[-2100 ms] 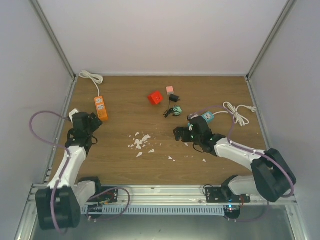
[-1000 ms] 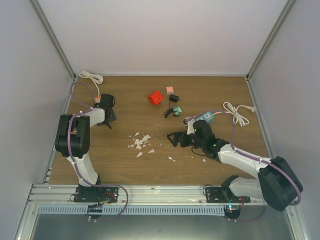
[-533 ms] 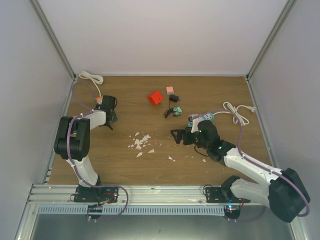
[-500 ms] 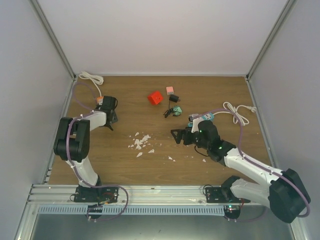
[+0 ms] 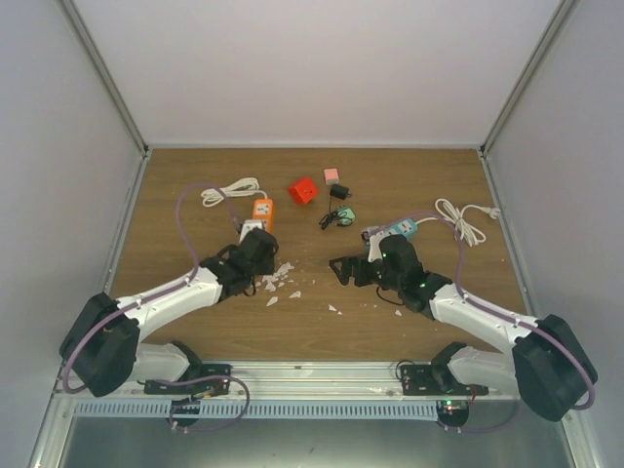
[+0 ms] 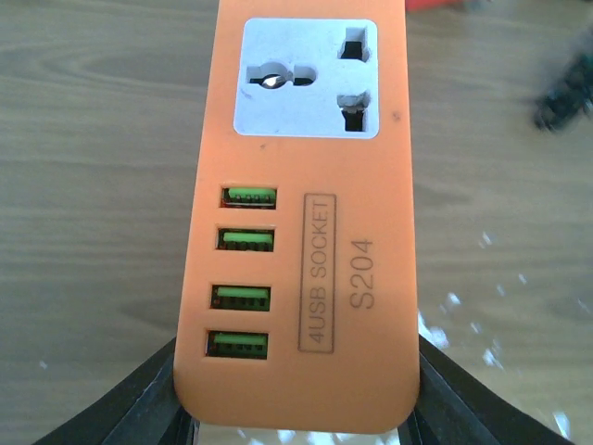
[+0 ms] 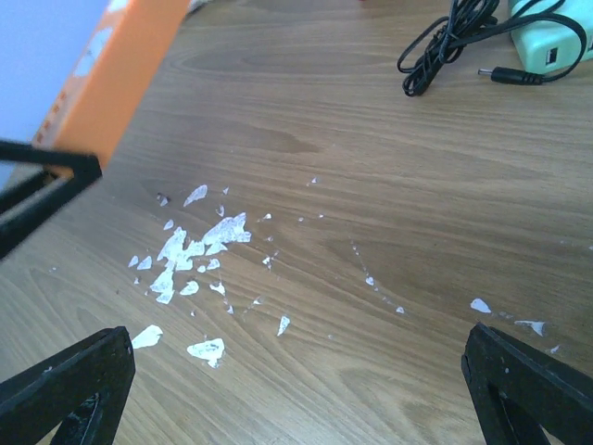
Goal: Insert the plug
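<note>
The left gripper (image 6: 296, 413) pinched the socket strip (image 6: 310, 213), seemingly light and rigid, by its USB end; the right gripper (image 7: 296, 362) gaped empty.

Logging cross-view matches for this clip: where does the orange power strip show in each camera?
Top external: the orange power strip is left of centre, tilted, beyond the left arm's tip.
Left wrist: the strip fills the middle, socket end farthest.
Right wrist: the strip shows only as an orange slab in the upper left corner.
Shared landmark: the white flakes on the wood.
</note>
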Motion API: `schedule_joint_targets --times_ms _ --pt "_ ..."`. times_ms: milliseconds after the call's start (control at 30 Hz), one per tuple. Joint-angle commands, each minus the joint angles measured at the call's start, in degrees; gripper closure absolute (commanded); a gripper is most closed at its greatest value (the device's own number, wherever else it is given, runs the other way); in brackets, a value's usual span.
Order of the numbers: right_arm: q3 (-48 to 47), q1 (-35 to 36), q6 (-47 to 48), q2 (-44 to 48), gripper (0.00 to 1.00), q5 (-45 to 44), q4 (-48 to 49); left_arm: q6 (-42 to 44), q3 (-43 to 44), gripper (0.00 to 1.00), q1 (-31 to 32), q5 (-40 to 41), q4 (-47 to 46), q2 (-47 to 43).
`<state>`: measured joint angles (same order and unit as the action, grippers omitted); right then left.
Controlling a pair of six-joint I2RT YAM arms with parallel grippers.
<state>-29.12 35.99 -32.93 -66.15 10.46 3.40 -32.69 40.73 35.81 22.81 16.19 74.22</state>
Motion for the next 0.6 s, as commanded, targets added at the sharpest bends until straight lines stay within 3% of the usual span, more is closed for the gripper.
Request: schedule_joint_targets --times_ms 0,233,467,500,567 --pt "0.18 0.5 -0.08 1.09 0.0 0.52 0.21 -5.82 -0.69 0.8 7.61 6.29 2.81 -1.93" --pt "0.47 0.48 -0.29 2.8 0.01 -0.78 -0.32 -14.95 -2.01 0.72 19.55 9.18 11.04 1.6" --pt "0.55 0.44 -0.36 2.08 0.0 -1.91 -0.06 -19.58 -2.26 0.6 23.63 10.1 11.78 3.78" --pt "0.29 0.48 -0.12 1.56 0.0 -2.12 -0.25 -19.8 -2.5 0.56 24.07 9.95 11.36 3.46" --pt "-0.24 0.52 0.24 0.56 0.0 -3.23 -0.64 -19.72 -3.13 0.33 25.22 9.98 10.11 2.44"
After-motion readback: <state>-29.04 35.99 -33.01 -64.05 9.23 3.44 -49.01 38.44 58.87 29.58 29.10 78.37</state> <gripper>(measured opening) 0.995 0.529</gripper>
